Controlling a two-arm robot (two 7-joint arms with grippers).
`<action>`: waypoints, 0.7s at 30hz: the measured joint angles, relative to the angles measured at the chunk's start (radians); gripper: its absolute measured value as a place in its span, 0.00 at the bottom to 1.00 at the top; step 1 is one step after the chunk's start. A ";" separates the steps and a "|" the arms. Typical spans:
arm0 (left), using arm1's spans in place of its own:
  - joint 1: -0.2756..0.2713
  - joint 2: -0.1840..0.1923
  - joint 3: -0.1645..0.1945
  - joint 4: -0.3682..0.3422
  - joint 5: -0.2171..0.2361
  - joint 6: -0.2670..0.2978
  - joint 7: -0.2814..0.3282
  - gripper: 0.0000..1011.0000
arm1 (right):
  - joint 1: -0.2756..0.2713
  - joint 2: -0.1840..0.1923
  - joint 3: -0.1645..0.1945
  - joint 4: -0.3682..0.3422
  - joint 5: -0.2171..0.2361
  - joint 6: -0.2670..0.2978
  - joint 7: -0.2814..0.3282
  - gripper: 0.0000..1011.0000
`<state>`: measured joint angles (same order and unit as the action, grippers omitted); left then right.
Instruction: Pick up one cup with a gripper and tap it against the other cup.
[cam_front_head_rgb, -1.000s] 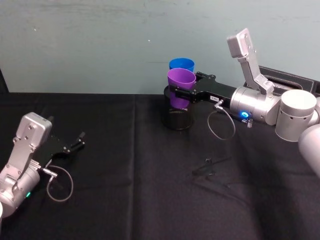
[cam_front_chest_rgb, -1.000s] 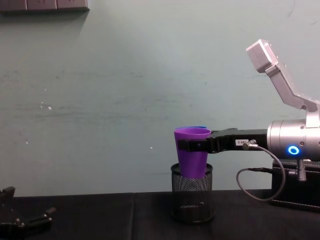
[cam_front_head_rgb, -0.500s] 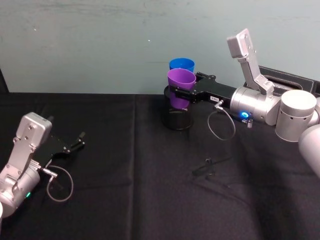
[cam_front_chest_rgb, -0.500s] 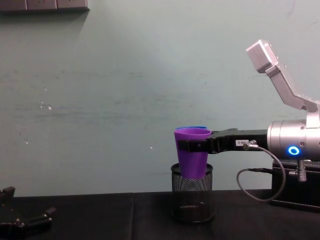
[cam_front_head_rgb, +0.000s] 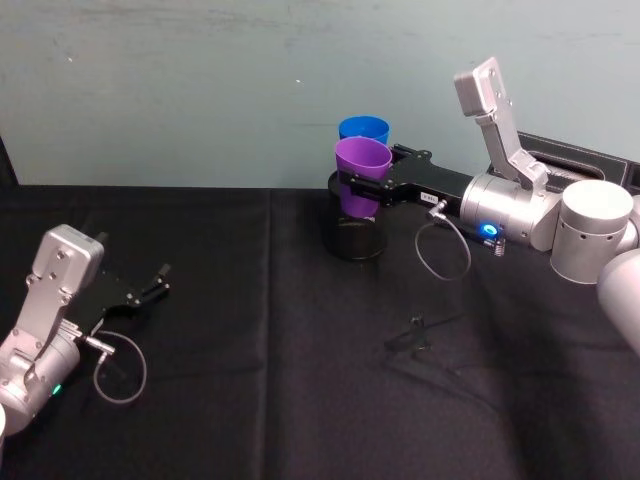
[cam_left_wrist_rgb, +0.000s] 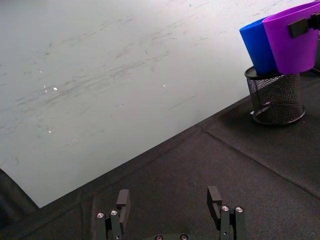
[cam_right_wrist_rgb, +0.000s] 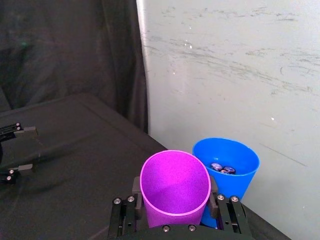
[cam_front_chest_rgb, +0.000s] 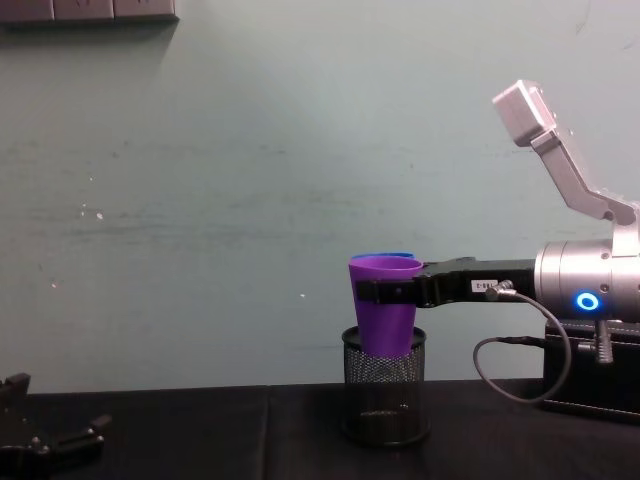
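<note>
My right gripper (cam_front_head_rgb: 361, 187) is shut on the purple cup (cam_front_head_rgb: 362, 163) and holds it upright by its sides, in front of the black mesh pen holder (cam_front_head_rgb: 357, 240). The blue cup (cam_front_head_rgb: 363, 129) stands on that holder just behind, its side against the purple one. From the side, the purple cup (cam_front_chest_rgb: 385, 318) hangs in front of the holder's rim (cam_front_chest_rgb: 384, 335), with the right gripper (cam_front_chest_rgb: 386, 291) clamped across it. In the right wrist view the purple cup (cam_right_wrist_rgb: 175, 182) is empty and the blue cup (cam_right_wrist_rgb: 233, 167) has small metal items inside. My left gripper (cam_front_head_rgb: 158, 280) rests open at the table's left.
A black case (cam_front_head_rgb: 578, 160) sits at the back right behind my right arm. A small black object (cam_front_head_rgb: 415, 335) lies on the black cloth in front of the holder. The pale wall rises just behind the cups.
</note>
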<state>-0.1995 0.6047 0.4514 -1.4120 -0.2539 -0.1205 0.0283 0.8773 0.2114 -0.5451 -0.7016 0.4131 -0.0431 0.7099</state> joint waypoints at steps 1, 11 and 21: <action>0.000 0.000 0.000 0.000 0.000 0.000 0.000 1.00 | 0.000 0.000 0.000 0.000 0.000 0.000 0.000 0.72; 0.000 0.000 0.000 0.000 0.000 0.000 0.000 1.00 | 0.000 0.000 0.000 0.000 0.000 0.000 0.000 0.72; 0.000 0.000 0.000 0.000 0.000 0.000 0.000 1.00 | 0.000 0.000 0.000 0.000 0.000 0.000 0.000 0.72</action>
<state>-0.1995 0.6047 0.4514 -1.4120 -0.2539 -0.1205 0.0283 0.8774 0.2114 -0.5450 -0.7017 0.4130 -0.0432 0.7098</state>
